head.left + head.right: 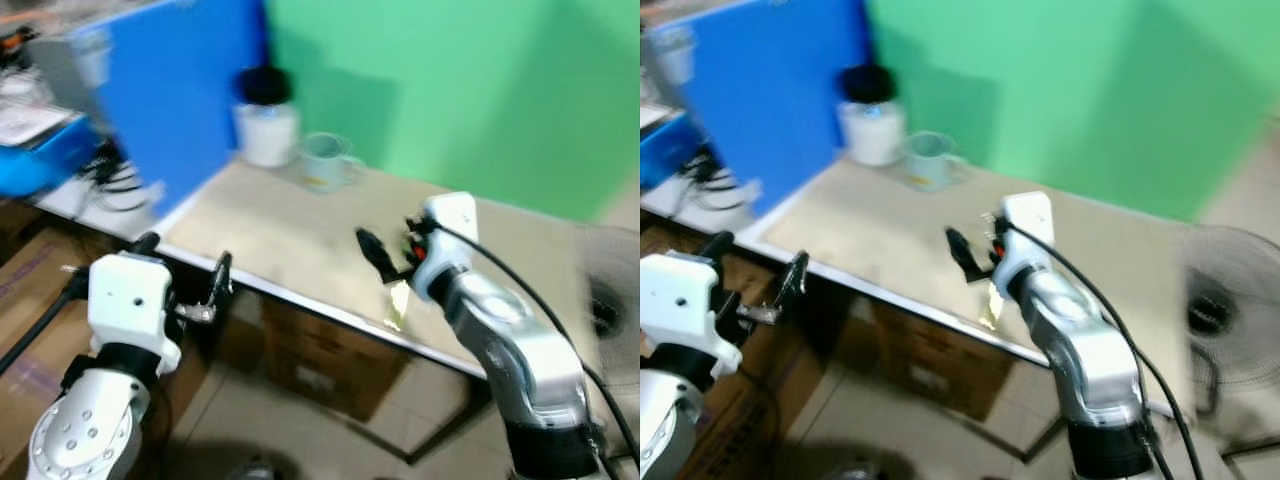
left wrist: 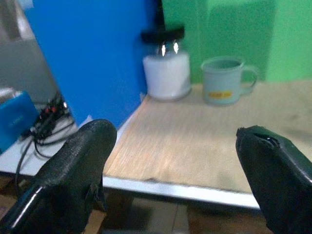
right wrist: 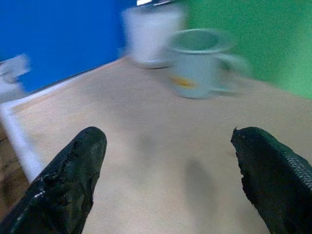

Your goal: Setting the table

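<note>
A pale green mug (image 1: 328,160) stands at the back of the light wooden table (image 1: 290,235), beside a white jar (image 1: 266,118) with a black lid. My right gripper (image 1: 385,255) hovers over the table's front part, open and holding nothing. In the right wrist view the mug (image 3: 200,61) and the jar (image 3: 151,36) lie ahead between the black fingers (image 3: 73,180). My left gripper (image 1: 185,270) is open and holding nothing, just off the table's front left edge. The left wrist view faces the jar (image 2: 166,66) and the mug (image 2: 224,80) across the tabletop.
A blue panel (image 1: 180,90) rises along the table's left side, and a green wall (image 1: 450,80) stands behind. Cables (image 1: 115,180) and a blue box (image 1: 40,160) lie to the left. Cardboard boxes (image 1: 320,360) sit under the table. A fan (image 1: 1225,310) stands at the right.
</note>
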`<state>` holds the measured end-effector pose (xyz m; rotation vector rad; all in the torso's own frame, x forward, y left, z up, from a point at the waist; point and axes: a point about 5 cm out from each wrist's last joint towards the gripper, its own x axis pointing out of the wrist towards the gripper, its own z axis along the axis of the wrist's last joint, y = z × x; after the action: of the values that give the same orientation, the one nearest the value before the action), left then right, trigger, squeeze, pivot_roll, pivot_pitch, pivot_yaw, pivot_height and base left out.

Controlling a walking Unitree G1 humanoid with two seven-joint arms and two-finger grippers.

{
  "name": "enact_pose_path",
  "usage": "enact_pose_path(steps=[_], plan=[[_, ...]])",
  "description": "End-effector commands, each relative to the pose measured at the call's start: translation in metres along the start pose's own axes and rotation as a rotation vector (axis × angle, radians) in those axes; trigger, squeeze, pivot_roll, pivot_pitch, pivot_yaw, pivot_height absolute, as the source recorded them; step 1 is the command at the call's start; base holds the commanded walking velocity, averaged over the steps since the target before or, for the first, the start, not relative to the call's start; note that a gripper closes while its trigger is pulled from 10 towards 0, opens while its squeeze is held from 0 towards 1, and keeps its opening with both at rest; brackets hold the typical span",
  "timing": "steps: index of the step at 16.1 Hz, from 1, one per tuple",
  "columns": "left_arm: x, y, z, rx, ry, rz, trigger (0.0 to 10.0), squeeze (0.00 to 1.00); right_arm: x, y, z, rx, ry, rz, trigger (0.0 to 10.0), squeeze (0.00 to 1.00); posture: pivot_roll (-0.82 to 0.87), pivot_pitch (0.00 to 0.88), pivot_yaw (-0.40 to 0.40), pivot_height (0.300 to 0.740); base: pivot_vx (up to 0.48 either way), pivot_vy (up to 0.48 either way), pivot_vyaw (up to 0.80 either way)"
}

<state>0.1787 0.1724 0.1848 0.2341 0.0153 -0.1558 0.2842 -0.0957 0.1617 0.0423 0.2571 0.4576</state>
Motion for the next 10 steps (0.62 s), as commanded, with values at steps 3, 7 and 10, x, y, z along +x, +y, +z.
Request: enact_pose_path(steps=[3, 7, 10], plan=[[0.004, -0.015, -0.002, 0.010, 0.025, -0.146, 10.0, 0.44, 0.002, -0.012, -0.011, -0.018, 0.159, -0.065, 10.0, 0.00, 0.08, 0.088, -0.048, 0.740, 0.000, 0.000, 0.00], [0.007, -0.030, -0.002, 0.026, 0.047, -0.354, 10.0, 0.00, 0.003, -0.025, -0.021, 0.070, 0.337, -0.205, 10.0, 0.00, 0.08, 0.082, -0.066, 0.740, 0.000, 0.000, 0.00], [0.008, -0.036, -0.001, -0.006, 0.060, -0.417, 10.0, 0.00, 0.000, -0.036, -0.019, 0.083, 0.363, -0.286, 10.0, 0.00, 0.08, 0.076, -0.064, 0.740, 0.000, 0.000, 0.00]])
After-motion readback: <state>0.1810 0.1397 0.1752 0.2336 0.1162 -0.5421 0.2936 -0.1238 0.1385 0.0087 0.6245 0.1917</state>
